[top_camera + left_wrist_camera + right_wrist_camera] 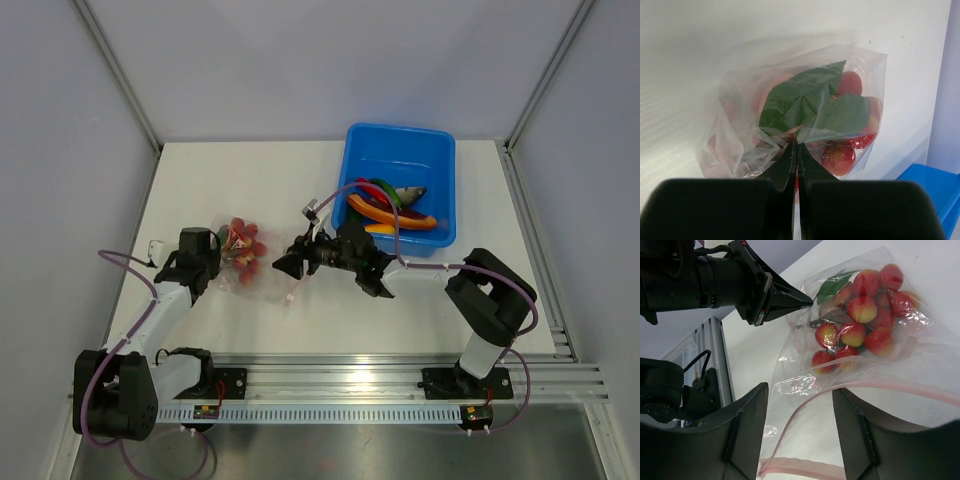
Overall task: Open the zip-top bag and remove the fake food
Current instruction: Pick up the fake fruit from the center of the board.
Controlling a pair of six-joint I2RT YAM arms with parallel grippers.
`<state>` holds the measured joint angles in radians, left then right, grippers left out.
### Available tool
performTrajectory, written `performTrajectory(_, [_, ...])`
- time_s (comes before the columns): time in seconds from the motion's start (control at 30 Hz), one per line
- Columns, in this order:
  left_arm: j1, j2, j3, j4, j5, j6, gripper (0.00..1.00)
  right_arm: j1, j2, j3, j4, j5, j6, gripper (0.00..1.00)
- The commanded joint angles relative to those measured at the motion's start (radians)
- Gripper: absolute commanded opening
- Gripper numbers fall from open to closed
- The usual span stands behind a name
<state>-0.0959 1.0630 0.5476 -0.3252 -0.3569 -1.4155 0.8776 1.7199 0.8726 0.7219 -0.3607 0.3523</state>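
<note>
Top external view, item 1: blue tub [400, 160], standing at the far edge of the bench [250, 180], right of the middle. Contents, at least 6 pieces of fake food, among them: orange-yellow piece [405, 221], red pepper [371, 192], green cucumber [389, 189], grey fish [411, 192].

Item 2: zip-top bag [258, 265], clear and crinkled, lying left of the bench's middle, well apart from the tub. Contents: 1 red fruit bunch [243, 246] with 2 green leaves [800, 100] pressed against the plastic.

Item 3: left gripper [795, 160], at the bag's left end, the end away from the zipper. Jaws closed tight, pinching a fold of the bag's plastic just beside the leaves.

Item 4: right gripper [800, 435], at the bag's right end. Jaws spread wide, gripping nothing. The pink zipper strip [890, 385] runs across the gap between its 2 fingers [747, 430]; a 2nd pink edge lies lower, apart from the 1st, so the mouth is parted. Contact between fingers and plastic cannot be told. The fruit bunch sits between the 2 grippers, nearer the left one.
</note>
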Motion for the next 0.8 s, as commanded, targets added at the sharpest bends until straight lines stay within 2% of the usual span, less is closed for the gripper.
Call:
performTrajectory(0.0, [0.005, 0.005, 0.006, 0.014, -0.031, -0.008, 0.00, 0.011, 0.004, 0.057, -0.016, 0.005, 0.005, 0.60])
performTrajectory(0.03, [0.005, 0.003, 0.006, 0.017, -0.028, -0.005, 0.01, 0.011, 0.004, 0.063, -0.025, 0.006, 0.004, 0.56])
performTrajectory(0.07, [0.005, 0.006, 0.006, 0.015, -0.030, -0.005, 0.00, 0.011, 0.004, 0.068, -0.035, 0.014, 0.008, 0.48])
performTrajectory(0.13, [0.005, 0.008, 0.008, 0.015, -0.030, -0.003, 0.00, 0.011, 0.004, 0.075, -0.053, 0.017, 0.004, 0.44])
performTrajectory(0.17, [0.005, 0.009, 0.008, 0.017, -0.031, -0.003, 0.00, 0.011, 0.001, 0.074, -0.052, 0.022, 0.004, 0.38])
performTrajectory(0.2, [0.005, 0.009, 0.009, 0.014, -0.031, -0.003, 0.00, 0.011, 0.003, 0.074, -0.053, 0.026, 0.005, 0.27])
performTrajectory(0.27, [0.005, 0.009, 0.009, 0.012, -0.033, -0.005, 0.00, 0.011, -0.005, 0.071, -0.056, 0.042, 0.005, 0.16])
performTrajectory(0.3, [0.005, 0.009, 0.011, 0.009, -0.036, -0.005, 0.00, 0.011, -0.014, 0.069, -0.058, 0.046, 0.005, 0.07])
performTrajectory(0.37, [0.005, 0.009, 0.009, 0.005, -0.042, -0.014, 0.01, 0.011, -0.026, 0.055, -0.052, 0.066, 0.004, 0.01])
performTrajectory(0.77, [0.018, 0.003, 0.011, -0.029, -0.063, -0.042, 0.00, 0.011, -0.141, -0.107, 0.132, 0.207, 0.011, 0.00])
